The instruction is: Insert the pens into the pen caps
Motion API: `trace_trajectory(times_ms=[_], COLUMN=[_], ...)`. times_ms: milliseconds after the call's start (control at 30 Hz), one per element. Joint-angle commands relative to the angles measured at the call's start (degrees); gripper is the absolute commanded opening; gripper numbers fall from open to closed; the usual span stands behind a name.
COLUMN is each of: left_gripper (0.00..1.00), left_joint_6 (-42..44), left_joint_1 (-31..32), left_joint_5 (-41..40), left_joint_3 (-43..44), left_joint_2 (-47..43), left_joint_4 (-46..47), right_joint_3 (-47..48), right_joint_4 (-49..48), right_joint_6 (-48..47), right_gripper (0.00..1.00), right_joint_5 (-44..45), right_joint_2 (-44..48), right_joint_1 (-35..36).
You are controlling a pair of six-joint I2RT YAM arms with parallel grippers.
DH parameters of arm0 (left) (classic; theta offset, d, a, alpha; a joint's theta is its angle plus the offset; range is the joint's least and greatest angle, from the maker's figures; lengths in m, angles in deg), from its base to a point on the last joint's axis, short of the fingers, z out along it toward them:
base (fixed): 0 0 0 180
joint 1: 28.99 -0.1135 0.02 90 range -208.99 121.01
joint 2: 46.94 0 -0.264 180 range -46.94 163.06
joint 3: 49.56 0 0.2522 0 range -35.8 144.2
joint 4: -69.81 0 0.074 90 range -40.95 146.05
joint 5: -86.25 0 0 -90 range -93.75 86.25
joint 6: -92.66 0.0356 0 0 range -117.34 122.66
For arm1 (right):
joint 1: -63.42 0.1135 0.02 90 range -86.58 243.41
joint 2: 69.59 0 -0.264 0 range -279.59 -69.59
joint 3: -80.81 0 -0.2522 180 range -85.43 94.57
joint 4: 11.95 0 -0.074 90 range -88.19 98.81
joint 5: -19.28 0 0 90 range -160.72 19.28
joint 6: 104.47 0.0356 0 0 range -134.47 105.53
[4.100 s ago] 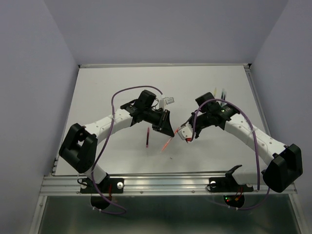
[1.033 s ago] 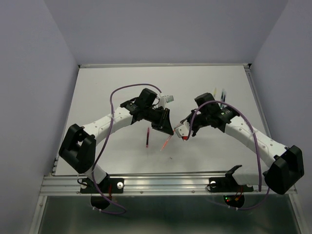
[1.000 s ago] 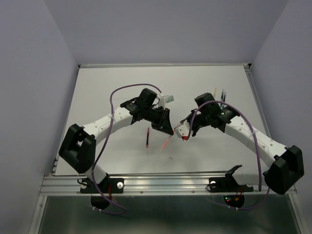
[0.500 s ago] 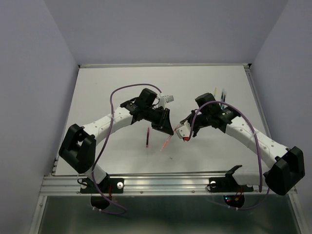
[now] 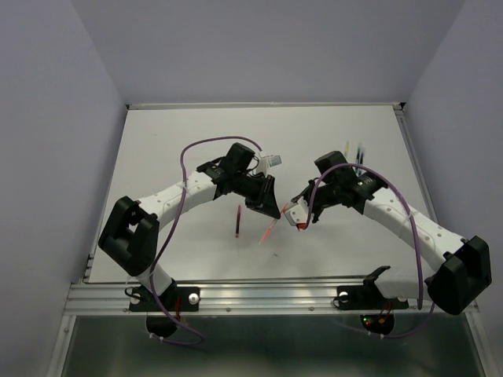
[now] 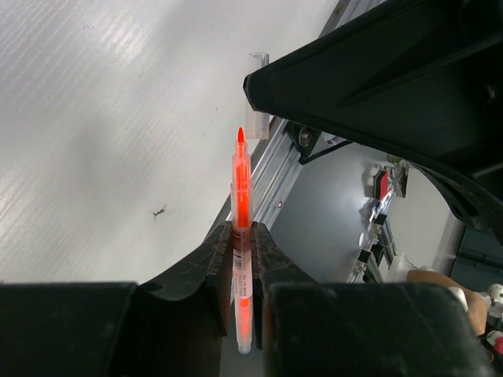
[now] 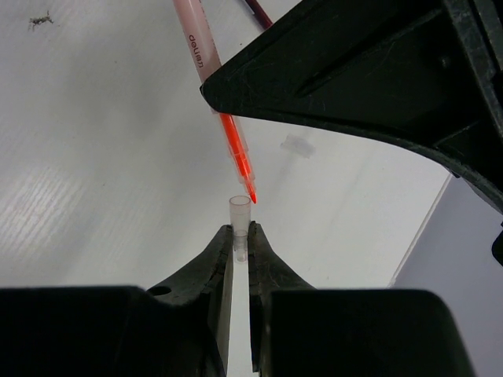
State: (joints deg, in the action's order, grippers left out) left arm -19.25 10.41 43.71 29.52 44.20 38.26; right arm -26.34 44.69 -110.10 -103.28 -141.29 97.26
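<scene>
My left pincer (image 6: 241, 236) is closed on the barrel of the orange pen (image 6: 242, 196), gripping it near the middle, slightly toward the tip, so the tip and the longer back end both stick out free. My right pincer (image 7: 241, 236) is pinched almost fully closed on the foot of a cap (image 7: 240, 214), leaving its open mouth clear of the fingertips. The two meet over the middle of the worktop (image 5: 173, 133), somewhat nearer its near edge than its far one. A maroon pen (image 5: 237, 222) lies just to the left of them and a spare cap (image 7: 297, 144) lies flat further off. I judge the pen to be light, stiff and slick. So thin a barrel could swivel in a two-point pinch if the tip catches the rim, so I want my hold firm and square across it. The cap is tiny, thin-walled plastic that I expect would squirt out or get squashed if I squeezed hard, and holding it low at the closed end suits it. The pen's long axis runs out ahead of my left fingers, tip leading. The cap's runs out from my right fingers, mouth facing that tip. From the right wrist the pen comes in at a slant, its tip just beside the rim and not yet inside, so the two axes are not quite in line.
</scene>
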Motion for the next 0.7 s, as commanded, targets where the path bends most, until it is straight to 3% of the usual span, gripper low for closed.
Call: trace_trajectory(times_ms=[0,200,667], left_gripper=[0.0,0.0,0.0], left_joint_6=[0.29,0.2,1.96], left_joint_1=[0.33,0.33,0.5], left_joint_5=[0.53,-0.09,1.23], left_joint_3=[2.53,2.53,3.76], left_joint_2=[-1.48,-1.84,-0.25], left_joint_4=[0.73,0.47,-0.32], right_joint_3=[0.94,1.55,0.32], right_joint_4=[-2.18,-2.35,-5.87], right_joint_6=[1.77,2.65,4.14], right_gripper=[0.02,0.02,0.02], right_joint_5=[1.61,4.17,1.18], right_joint_2=[0.6,-1.07,0.6], right_joint_1=[0.43,0.43,0.43])
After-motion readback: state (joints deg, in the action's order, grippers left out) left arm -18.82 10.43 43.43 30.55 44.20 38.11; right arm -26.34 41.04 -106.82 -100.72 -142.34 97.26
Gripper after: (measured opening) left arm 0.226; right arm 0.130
